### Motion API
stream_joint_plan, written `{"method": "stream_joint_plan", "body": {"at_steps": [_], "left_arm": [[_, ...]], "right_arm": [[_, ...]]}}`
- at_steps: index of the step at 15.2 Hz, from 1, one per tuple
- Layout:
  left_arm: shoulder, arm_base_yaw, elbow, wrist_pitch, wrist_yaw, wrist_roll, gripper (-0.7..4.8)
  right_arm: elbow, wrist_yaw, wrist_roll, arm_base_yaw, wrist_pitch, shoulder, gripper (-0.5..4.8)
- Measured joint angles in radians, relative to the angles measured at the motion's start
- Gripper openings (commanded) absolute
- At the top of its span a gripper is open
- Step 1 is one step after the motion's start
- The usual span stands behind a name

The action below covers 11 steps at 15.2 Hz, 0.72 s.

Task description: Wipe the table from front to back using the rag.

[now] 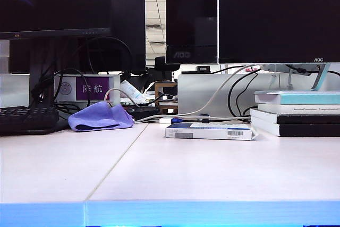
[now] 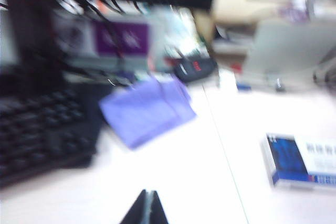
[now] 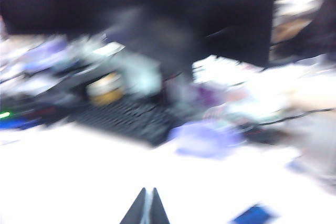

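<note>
From the exterior camera, a wide flat bench [image 1: 175,174] of pale pinkish-white laminate with a thin seam line and a light blue front edge fills the foreground. A soft lavender-purple microfibre rag [image 1: 101,116] lies crumpled towards the back left of it, just beside a black keyboard [image 1: 27,119]. Right of the seam, near the middle, sits a flat white and blue box with a barcode [image 1: 210,131], and a stack of books [image 1: 297,113] stands at the far right. Dark monitors [image 1: 276,17] line the back, with a purple sign [image 1: 92,88] and a tangle of cables behind the rag. Neither arm shows in this view.

The left wrist camera is blurred. The left gripper [image 2: 146,209] hangs over bare bench with its two dark fingertips pressed together, holding nothing. The rag [image 2: 147,109] lies well ahead of it, beside the keyboard [image 2: 44,135], with the seam line running past the rag's edge. The white and blue box [image 2: 299,161] lies off to the other side of the seam.

The right wrist camera is more blurred still. The right gripper [image 3: 145,208] also has its fingertips closed to a point, empty, above the pale bench. The rag [image 3: 205,137] appears as a lavender smear ahead of it, next to the end of the keyboard [image 3: 126,119].
</note>
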Motion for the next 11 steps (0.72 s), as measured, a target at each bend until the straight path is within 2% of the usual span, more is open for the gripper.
{"method": "stream_joint_plan", "body": {"at_steps": [3,5,7,8,9,11], "left_arm": [[0.137,-0.026,0.009,0.079,0.001,0.0,-0.05],[0.202,-0.024,0.011,0.155,0.001,0.0,-0.05],[0.298,-0.025,0.011,0.237,0.002,0.0,0.03],[0.327,-0.024,0.011,0.258,0.002,0.001,1.61],[0.442,-0.024,0.011,0.366,0.018,0.001,2.38],[0.54,-0.024,0.012,0.488,0.021,0.003,2.44]], "right_arm": [[0.0,0.167,-0.097,0.201,-0.044,0.076,-0.02],[0.0,0.194,-0.103,0.268,-0.026,0.103,-0.02],[0.0,0.195,-0.103,0.285,0.001,0.121,-0.02],[0.0,0.198,-0.103,0.286,0.002,0.125,-0.02],[0.0,0.203,-0.103,0.29,0.004,0.132,-0.02],[0.0,0.21,-0.103,0.29,0.015,0.132,-0.02]]}}
